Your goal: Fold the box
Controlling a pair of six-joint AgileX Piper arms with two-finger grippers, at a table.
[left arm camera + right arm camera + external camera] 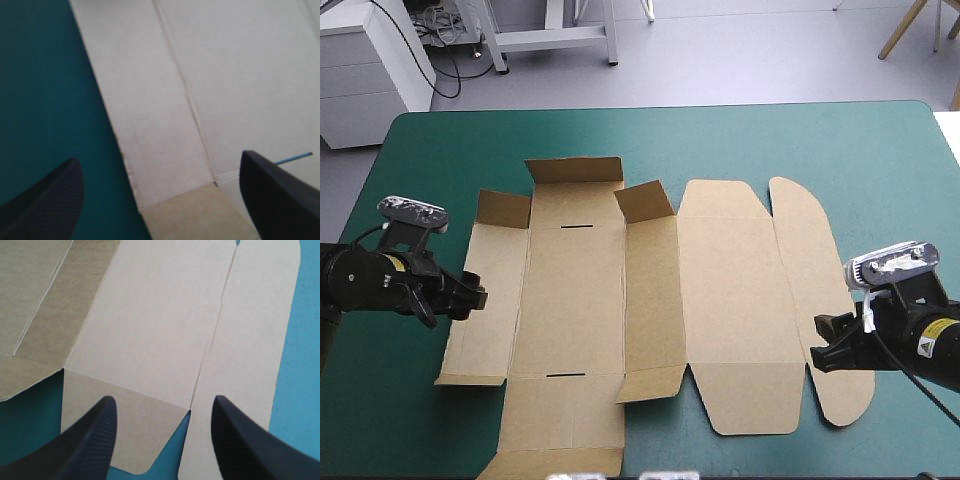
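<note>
Left end effector (470,296) first: black fingers spread wide, nothing between them but air, hanging well up, right at the outer edge of the left side panel (485,300). In its wrist view that edge runs up between the two fingers, teal-green cover on one side, board on the other.

Over to the right end effector (825,348): also spread, also empty, poised at the near end of the rounded flap (815,300). Its wrist view shows the crease between that flap and the lid panel (725,300) lying ahead, between the fingers.

Out from there, the brown box (575,300) lies opened out in the middle of the table (880,150), nearly flat. Only the far end wall (575,170) and the small corner flaps (645,200) stand up a little.

How will it handle? Looks light and stiff, the kind of board that bends cleanly only along its scored lines. A flat sheet gives no lip to pinch, and it may slide on the cover if pushed. Best bet, I'd say: take the free outer edges, where a finger can slip under, or the flaps already lifted.
</note>
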